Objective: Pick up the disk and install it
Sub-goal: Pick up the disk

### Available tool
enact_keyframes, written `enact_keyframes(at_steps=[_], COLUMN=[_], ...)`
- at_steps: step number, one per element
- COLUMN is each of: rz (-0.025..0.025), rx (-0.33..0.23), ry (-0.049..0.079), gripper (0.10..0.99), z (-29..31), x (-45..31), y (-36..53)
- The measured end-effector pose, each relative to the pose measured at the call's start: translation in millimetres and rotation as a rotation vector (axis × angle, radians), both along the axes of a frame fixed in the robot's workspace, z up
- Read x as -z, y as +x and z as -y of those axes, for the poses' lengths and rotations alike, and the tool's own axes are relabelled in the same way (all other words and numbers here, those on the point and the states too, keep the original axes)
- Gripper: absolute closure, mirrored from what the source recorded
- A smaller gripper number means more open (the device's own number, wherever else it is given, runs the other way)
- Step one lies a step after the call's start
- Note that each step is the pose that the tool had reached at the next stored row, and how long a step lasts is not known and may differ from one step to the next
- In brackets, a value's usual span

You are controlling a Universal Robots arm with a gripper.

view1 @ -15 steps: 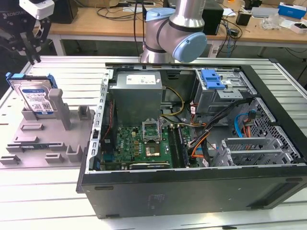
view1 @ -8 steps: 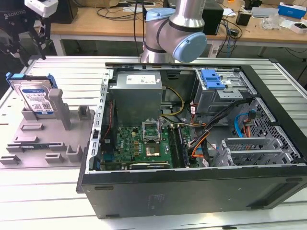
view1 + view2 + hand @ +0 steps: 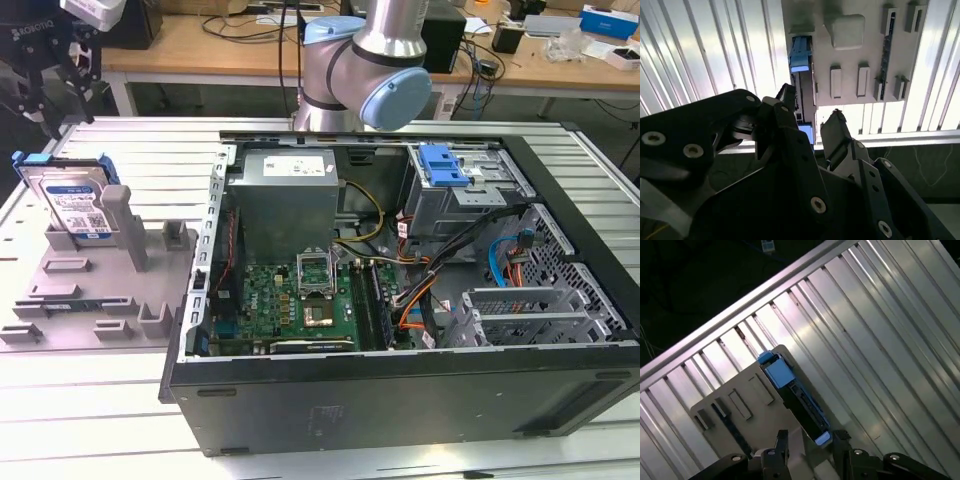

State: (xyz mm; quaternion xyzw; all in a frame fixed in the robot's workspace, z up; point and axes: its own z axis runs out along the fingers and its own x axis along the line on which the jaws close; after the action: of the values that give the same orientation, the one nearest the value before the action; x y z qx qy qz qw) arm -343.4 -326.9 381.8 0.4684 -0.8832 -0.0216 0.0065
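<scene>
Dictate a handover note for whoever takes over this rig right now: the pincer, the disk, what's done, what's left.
Pincer: open, holding nothing, hovers over the disk, apart from it.
Disk: stands on edge in the grey holder at the exterior view's left, outside the open computer case.
Done: nothing that shows; the disk is not yet picked up.
Left: the pick-up and the install in the case.
</scene>
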Motion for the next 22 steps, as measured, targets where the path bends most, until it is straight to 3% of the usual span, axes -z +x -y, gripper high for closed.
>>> enact_keyframes(at_steps=[6,9,10,11,12,13,19,22], rz=[0.0014,0.0068,0.014,0.0247,0.0456,0.0577,0.056,0.0565], rx=[-0.198,-0.263,-0.276,-0.287,-0.302,-0.316,-0.323,-0.412], ry=[0.0,-0.001,-0.002,-0.003,-0.006,-0.008,-0.014,-0.013], gripper=[0.604,0.604,0.604,0.604,0.604,0.604,0.604,0.604], z=[0.0,0.0,-0.1,-0.1,0.0,0.0,-0.5,-0.6], x=[0.4,0.9,1.3,1.4,1.6,1.8,2.1,3.7], y=[0.1,0.2,0.1,0.2,0.2,0.2,0.2,0.2])
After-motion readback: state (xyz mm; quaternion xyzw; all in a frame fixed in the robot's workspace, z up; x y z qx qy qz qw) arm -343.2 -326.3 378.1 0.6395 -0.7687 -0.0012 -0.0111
